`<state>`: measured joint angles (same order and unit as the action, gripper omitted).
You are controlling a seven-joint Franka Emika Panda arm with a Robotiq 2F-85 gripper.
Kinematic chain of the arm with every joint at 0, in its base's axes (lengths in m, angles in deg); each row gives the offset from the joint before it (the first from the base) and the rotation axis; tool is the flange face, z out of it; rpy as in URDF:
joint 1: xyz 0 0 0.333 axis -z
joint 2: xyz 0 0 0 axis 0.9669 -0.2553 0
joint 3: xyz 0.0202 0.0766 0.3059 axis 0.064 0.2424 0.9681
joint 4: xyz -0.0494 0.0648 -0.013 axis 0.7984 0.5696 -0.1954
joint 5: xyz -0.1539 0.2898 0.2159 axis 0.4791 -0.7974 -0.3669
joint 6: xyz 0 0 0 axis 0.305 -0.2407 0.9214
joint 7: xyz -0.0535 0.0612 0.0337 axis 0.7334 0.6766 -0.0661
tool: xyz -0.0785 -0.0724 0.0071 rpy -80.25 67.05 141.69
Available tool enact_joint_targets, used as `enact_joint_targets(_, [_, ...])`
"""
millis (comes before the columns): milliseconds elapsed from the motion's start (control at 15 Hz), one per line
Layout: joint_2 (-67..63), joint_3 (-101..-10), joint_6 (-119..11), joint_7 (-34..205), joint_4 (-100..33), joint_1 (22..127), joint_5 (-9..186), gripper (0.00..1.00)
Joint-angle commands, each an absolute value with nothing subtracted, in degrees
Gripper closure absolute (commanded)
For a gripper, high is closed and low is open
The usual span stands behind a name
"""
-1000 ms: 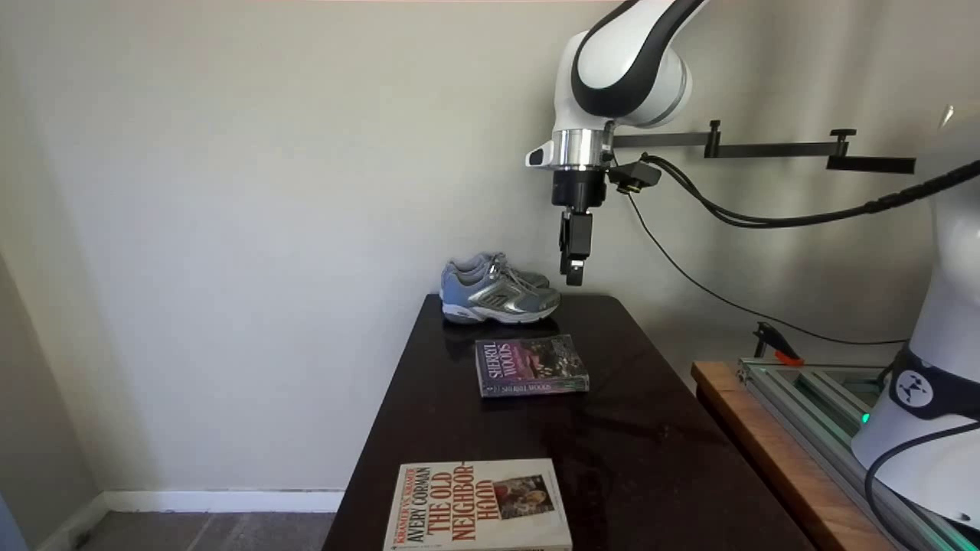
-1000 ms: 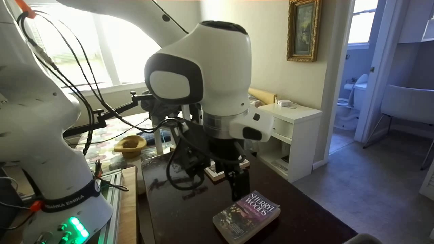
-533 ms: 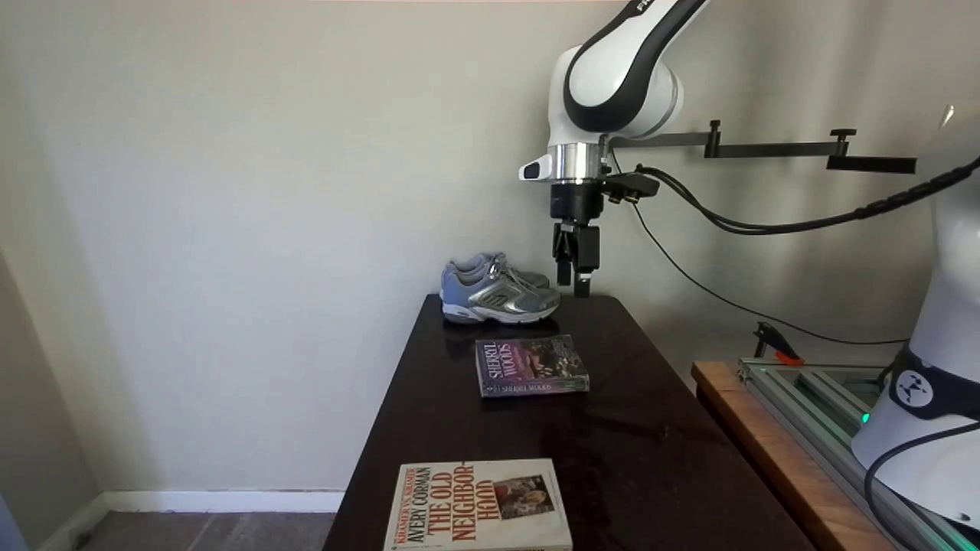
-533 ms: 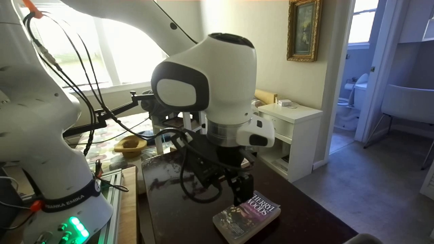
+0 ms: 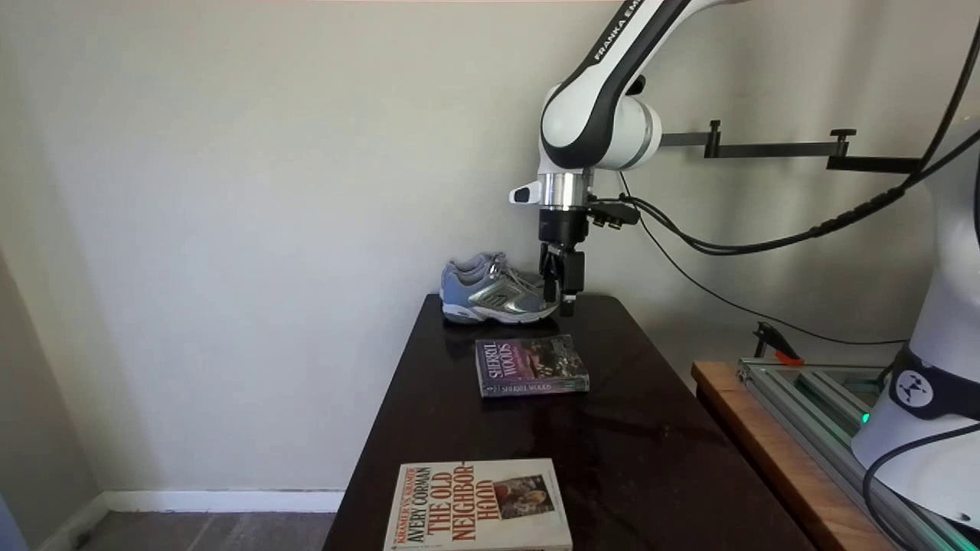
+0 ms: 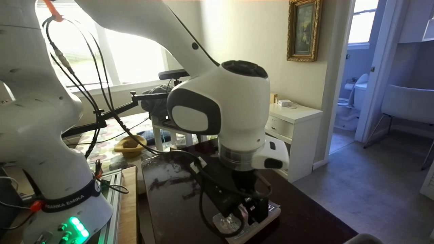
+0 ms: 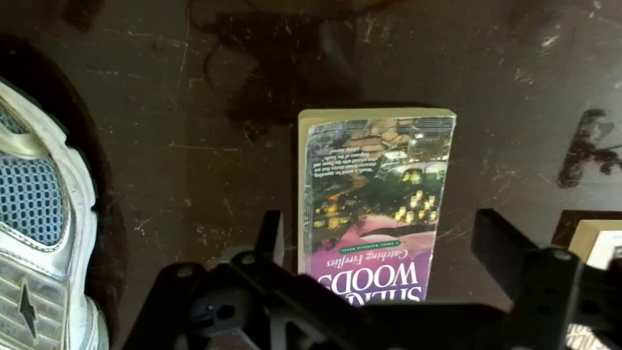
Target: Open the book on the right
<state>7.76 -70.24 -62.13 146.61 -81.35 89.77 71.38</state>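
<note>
The book (image 5: pixel 532 363) lies closed and flat on the dark table, its dark maroon and purple picture cover facing up. In an exterior view the arm and gripper partly hide the book (image 6: pixel 225 223). My gripper (image 5: pixel 558 302) points down and is above table height, apart from the book. In the wrist view the gripper (image 7: pixel 379 214) is open with nothing between its fingers. The book (image 7: pixel 376 189) shows below and between the two fingertips there, with its pale page edges along the left and top. The lower end of its cover is hidden by the gripper body.
Grey-blue shoes (image 5: pixel 498 295) stand at the table's far end, close to the gripper; one shoe (image 7: pixel 43 209) shows in the wrist view. A larger cream book (image 5: pixel 478 509) lies at the near end of the dark table (image 5: pixel 635 459). A wall runs behind the shoes.
The arm and gripper have come down toward the book and shifted slightly left in an exterior view. The two fingers now show separately there. The books and shoes have not moved.
</note>
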Motion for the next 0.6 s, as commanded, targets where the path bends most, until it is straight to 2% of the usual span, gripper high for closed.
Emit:
enact_joint_targets(0, [1.96,-66.4,-65.25,150.83,-78.47,92.98,66.88,0.0])
enact_joint_targets(533, [-5.16,-60.45,-64.3,151.52,-73.97,98.76,64.9,0.0])
